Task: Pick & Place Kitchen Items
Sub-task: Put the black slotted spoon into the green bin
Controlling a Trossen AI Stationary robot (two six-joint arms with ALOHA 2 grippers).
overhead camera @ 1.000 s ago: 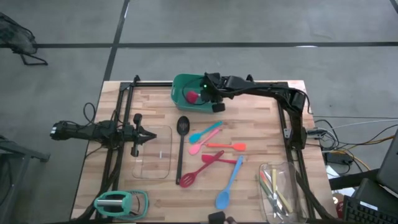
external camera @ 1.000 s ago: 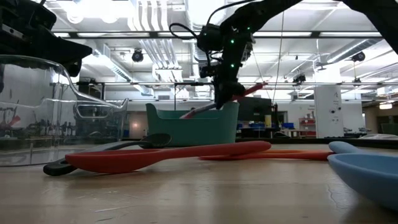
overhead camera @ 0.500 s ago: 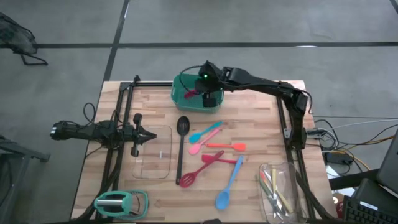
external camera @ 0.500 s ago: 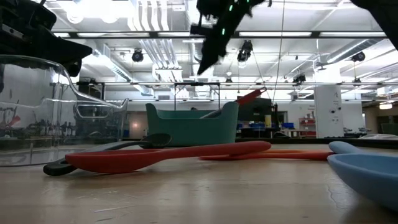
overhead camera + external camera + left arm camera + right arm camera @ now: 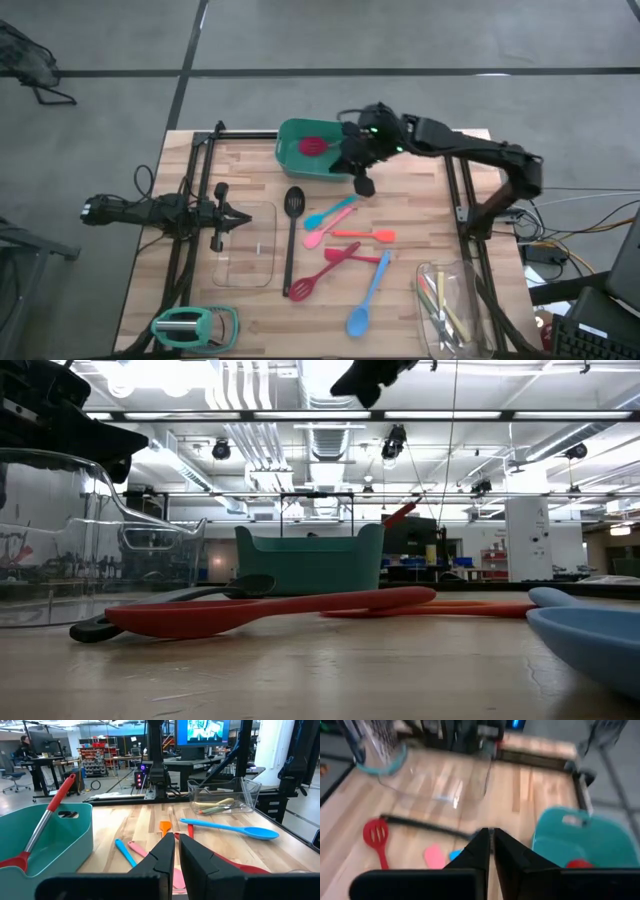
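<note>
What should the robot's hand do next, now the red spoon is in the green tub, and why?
Probably the right hand should open and drop toward the teal spatula close below it. That hand is shut and empty beside the green tub, where a red spoon already lies, and many utensils wait on the table. The left hand waits, shut, over the glass tray.

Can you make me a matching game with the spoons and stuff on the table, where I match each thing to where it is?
Things:
1. red spoon
2. long black slotted spoon
3. blue spoon
4. right claw

Places:
A. lying on the wood beside the clear glass tray
B. inside the green tub
C. shut, up in the air next to the tub
D. nearest the table's front edge, among the loose utensils

Pairs: 1-B, 2-A, 3-D, 4-C
</note>
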